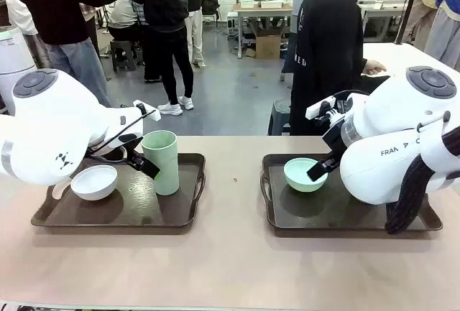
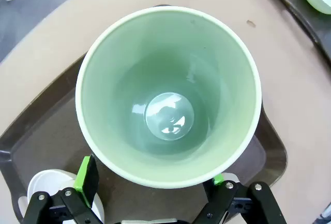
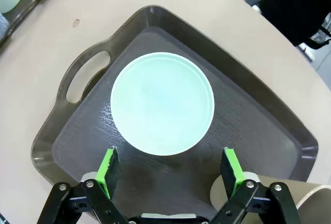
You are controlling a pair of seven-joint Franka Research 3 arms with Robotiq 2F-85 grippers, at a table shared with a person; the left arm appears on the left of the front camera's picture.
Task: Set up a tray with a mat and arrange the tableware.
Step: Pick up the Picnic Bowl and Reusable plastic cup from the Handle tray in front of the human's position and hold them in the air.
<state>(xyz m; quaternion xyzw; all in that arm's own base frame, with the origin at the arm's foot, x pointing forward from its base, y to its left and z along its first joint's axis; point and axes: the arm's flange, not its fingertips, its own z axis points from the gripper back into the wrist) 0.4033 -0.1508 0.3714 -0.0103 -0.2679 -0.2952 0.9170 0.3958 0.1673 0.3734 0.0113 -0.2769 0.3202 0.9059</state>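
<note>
So the pale green cup point(image 1: 162, 161) stood upright on the left tray point(image 1: 144, 207), long axis vertical, mouth up, with the white bowl point(image 1: 94, 182) to its left. The left jaws were spread wide just beside the cup, gripping nothing. The right jaws hung wide open and empty over the mint bowl point(image 1: 305, 174) on the right tray point(image 1: 338, 210).

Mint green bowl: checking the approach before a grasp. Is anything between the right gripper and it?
Nothing visible. The open right gripper hangs over the round mint green bowl on its dark tray; the tall tan cup stands aside.
</note>
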